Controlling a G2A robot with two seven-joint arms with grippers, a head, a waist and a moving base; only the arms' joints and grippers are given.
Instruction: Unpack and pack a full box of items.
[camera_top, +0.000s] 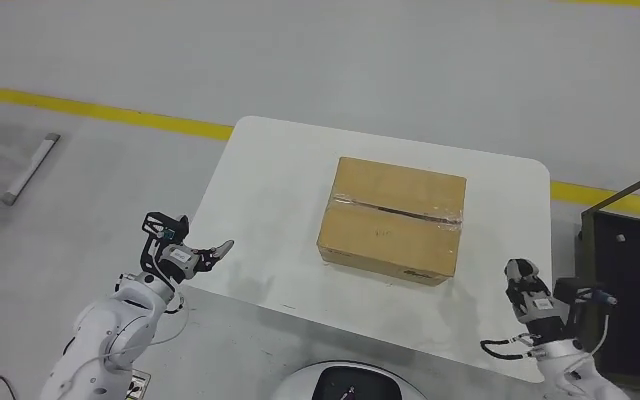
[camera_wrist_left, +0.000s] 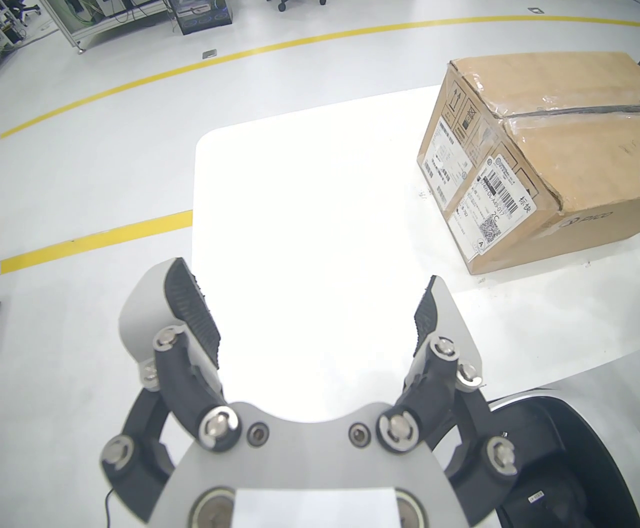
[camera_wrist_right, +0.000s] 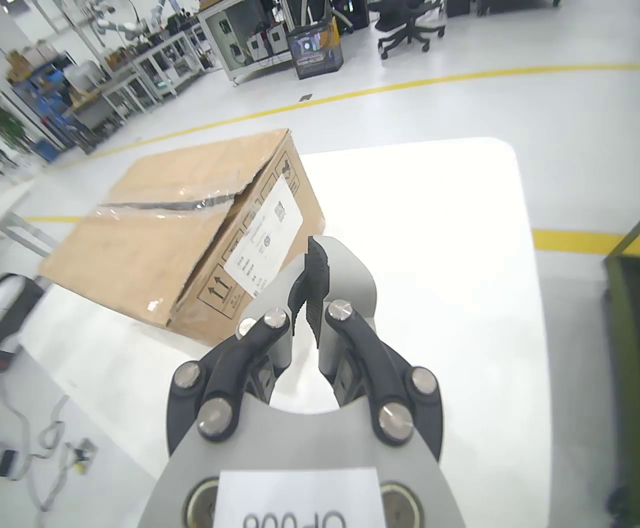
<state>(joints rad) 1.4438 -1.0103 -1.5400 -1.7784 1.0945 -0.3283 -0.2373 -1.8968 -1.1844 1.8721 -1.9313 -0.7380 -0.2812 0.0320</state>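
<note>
A brown cardboard box (camera_top: 393, 219) sits shut in the middle of the white table (camera_top: 270, 180), its flaps held by torn clear tape along the centre seam. Its labelled end wall faces each wrist camera: box (camera_wrist_left: 535, 145), box (camera_wrist_right: 190, 220). My left gripper (camera_top: 197, 244) hangs open and empty at the table's near left edge, well apart from the box; in its own view the left gripper (camera_wrist_left: 310, 295) has its jaws spread wide. My right gripper (camera_top: 522, 271) is shut with nothing in it over the table's near right part; right gripper (camera_wrist_right: 311, 250) has its pads pressed together.
Yellow floor lines (camera_top: 120, 114) run behind the table. A dark green frame (camera_top: 605, 260) stands just right of the right arm. Bare tabletop surrounds the box on all sides. Workbenches and chairs (camera_wrist_right: 405, 25) stand far back in the room.
</note>
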